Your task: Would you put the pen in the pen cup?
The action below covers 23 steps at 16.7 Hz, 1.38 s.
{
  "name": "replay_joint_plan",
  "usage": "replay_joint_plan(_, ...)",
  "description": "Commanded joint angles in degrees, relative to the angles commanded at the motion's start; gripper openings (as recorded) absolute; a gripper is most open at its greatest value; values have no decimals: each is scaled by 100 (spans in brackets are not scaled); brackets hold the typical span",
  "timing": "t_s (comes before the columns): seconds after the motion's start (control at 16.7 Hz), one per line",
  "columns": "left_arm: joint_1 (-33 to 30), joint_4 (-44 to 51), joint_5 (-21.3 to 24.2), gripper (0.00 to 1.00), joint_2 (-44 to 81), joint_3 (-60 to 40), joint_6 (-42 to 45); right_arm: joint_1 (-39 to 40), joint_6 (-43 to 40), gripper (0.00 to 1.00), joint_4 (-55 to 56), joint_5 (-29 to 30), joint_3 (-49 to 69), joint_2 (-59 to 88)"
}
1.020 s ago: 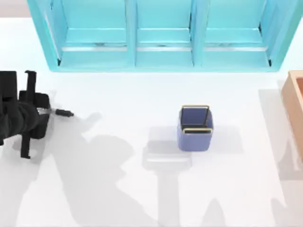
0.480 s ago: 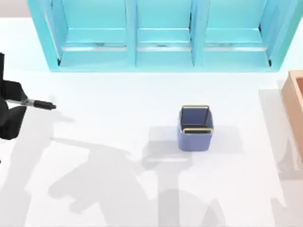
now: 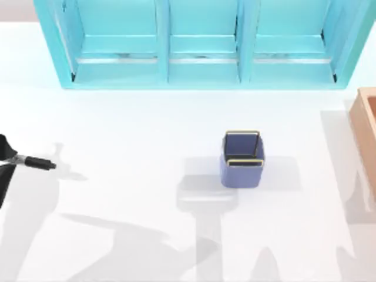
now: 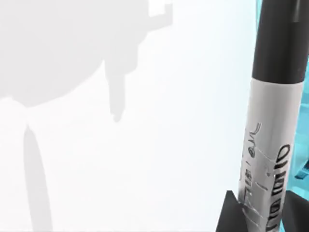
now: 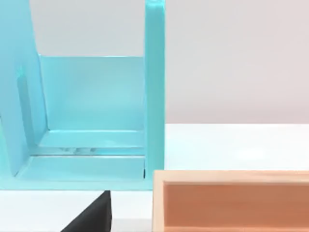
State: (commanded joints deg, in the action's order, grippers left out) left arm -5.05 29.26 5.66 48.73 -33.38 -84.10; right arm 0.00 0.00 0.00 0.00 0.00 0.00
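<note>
The pen [image 3: 34, 161] sticks out rightward from my left gripper [image 3: 4, 158] at the table's far left edge. The gripper is shut on the pen and holds it above the table. In the left wrist view the pen [image 4: 273, 145] shows its black cap and a white-grey barrel with dark print, and dark fingers [image 4: 231, 215] clamp its lower part. The pen cup [image 3: 242, 160], square and blue-purple with a thin gold rim, stands upright right of the table's middle, far from the pen. A dark part of my right gripper [image 5: 91, 218] shows in the right wrist view.
A large turquoise shelf unit [image 3: 200, 44] runs along the back of the table. An orange-tan box [image 3: 365, 129] sits at the right edge and is also close ahead as the orange-tan box [image 5: 231, 200] in the right wrist view. White tabletop lies between pen and cup.
My left gripper has carried the pen leftward, then toward the table's front, and is now mostly past the top view's left edge. The cup has not moved.
</note>
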Motion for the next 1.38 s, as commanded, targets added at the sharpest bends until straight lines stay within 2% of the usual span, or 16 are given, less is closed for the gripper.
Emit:
replay_joint_plan(0.3,63,-49,59,0,-3,-52,-26,0,0,100,0,0,0,0)
replay_joint_plan(0.42,308,-258,341,0,-152,-225,-229,0,0,100,0,0,0,0)
replay_joint_plan(0.6,1044,-849,1089,0,-610,-747,-831,0,0,100,0,0,0,0)
replay_joint_plan(0.72,1768,-1423,1737,0,-1057,-1267,-1417,0,0,100,0,0,0,0)
replay_joint_plan(0.9,3169,-2529,2857,0,-1902,-2281,-2549,0,0,100,0,0,0,0)
replay_joint_plan(1.38,7709,-6026,6180,0,-4521,-5498,-6369,0,0,100,0,0,0,0)
